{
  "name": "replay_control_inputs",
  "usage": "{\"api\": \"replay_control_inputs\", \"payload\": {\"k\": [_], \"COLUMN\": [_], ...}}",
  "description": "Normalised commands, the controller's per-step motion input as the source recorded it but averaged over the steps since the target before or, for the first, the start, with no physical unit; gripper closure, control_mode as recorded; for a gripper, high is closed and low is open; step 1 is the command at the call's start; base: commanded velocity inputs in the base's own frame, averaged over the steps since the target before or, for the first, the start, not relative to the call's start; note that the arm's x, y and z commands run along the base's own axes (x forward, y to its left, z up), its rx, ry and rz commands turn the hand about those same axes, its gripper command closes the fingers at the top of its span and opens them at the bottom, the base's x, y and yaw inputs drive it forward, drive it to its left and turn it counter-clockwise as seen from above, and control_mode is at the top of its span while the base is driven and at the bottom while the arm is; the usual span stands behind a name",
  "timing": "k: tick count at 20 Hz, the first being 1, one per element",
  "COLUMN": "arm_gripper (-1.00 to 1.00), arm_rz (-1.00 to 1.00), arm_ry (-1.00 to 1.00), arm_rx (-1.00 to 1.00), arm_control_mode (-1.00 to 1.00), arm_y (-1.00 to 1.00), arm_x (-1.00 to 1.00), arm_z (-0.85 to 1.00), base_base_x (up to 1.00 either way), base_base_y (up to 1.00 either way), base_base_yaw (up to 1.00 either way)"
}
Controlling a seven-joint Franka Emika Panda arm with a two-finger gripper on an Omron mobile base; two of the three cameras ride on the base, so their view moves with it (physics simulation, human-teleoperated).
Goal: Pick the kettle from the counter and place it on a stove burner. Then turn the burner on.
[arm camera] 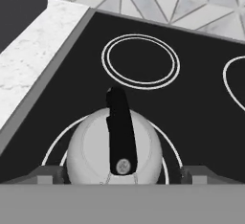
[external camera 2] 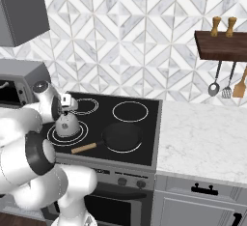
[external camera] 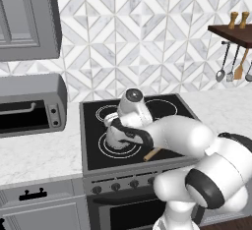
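in the left base view the kettle (external camera: 116, 136) sits upright on the stove burner (external camera: 118, 146), the big double ring at the front left of the black cooktop (external camera: 93, 160), at about 7 o'clock from the cooktop's middle. the pincer (external camera: 121, 128) hangs right over the kettle, and the white arm hides most of its fingers here. a smaller double ring (external camera: 104, 113) lies at 12 o'clock from the kettle, a single ring (external camera: 165, 107) at 2 o'clock, and a wooden pan handle (external camera: 152, 154) pokes out from under the arm at 4 o'clock. the marble tabletop (external camera: 39, 158) spreads at 9 o'clock of the cooktop, with a toaster oven (external camera: 30, 105) standing on it. in the right base view the kettle (external camera 2: 67, 124) rests inside the stove burner (external camera 2: 68, 134) at the front left corner of the cooktop (external camera 2: 147, 145); the pincer (external camera 2: 66, 105) is just above it, at 12 o'clock. the black frying pan (external camera 2: 120, 137) lies at 3 o'clock of the kettle, apart from it, its handle pointing toward 8 o'clock. the tabletop (external camera 2: 207, 138) runs on at 3 o'clock of the cooktop, with a shelf of utensils (external camera 2: 223, 46) on the wall above. in the hand view the kettle (arm camera: 91, 149) is seen from above, its dark handle (arm camera: 119, 129) running from 12 to 6 o'clock, centred in the stove burner (arm camera: 165, 144). the pincer (arm camera: 122, 174) stands wide open, its two fingertips (arm camera: 45, 174) at 9 and 3 o'clock of the kettle, both clear of its sides and gripping nothing.
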Motion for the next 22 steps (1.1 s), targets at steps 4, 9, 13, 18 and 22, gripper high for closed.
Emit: {"api": "replay_control_inputs", "payload": {"k": [4,9,13,18,22], "arm_gripper": [-1.0,-1.0,-1.0,-1.0,-1.0], "arm_rz": [-0.01,-0.03,-0.06,-0.15,-0.2], "arm_ry": [-0.04,-0.1,-0.13,-0.18,-0.26], "arm_rx": [0.0,0.0,0.0,0.0,0.0], "arm_control_mode": [-1.0,-1.0,-1.0,-1.0,-1.0], "arm_y": [0.03,0.0,0.13,0.27,0.37], "arm_x": [-0.81,-0.98,-0.83,-0.77,-0.62], "arm_z": [0.35,0.0,0.0,0.0,0.0], "base_base_x": [0.0,0.0,0.0,0.0,0.0], "base_base_y": [0.0,0.0,0.0,0.0,0.0], "base_base_yaw": [0.0,0.0,0.0,0.0,0.0]}}
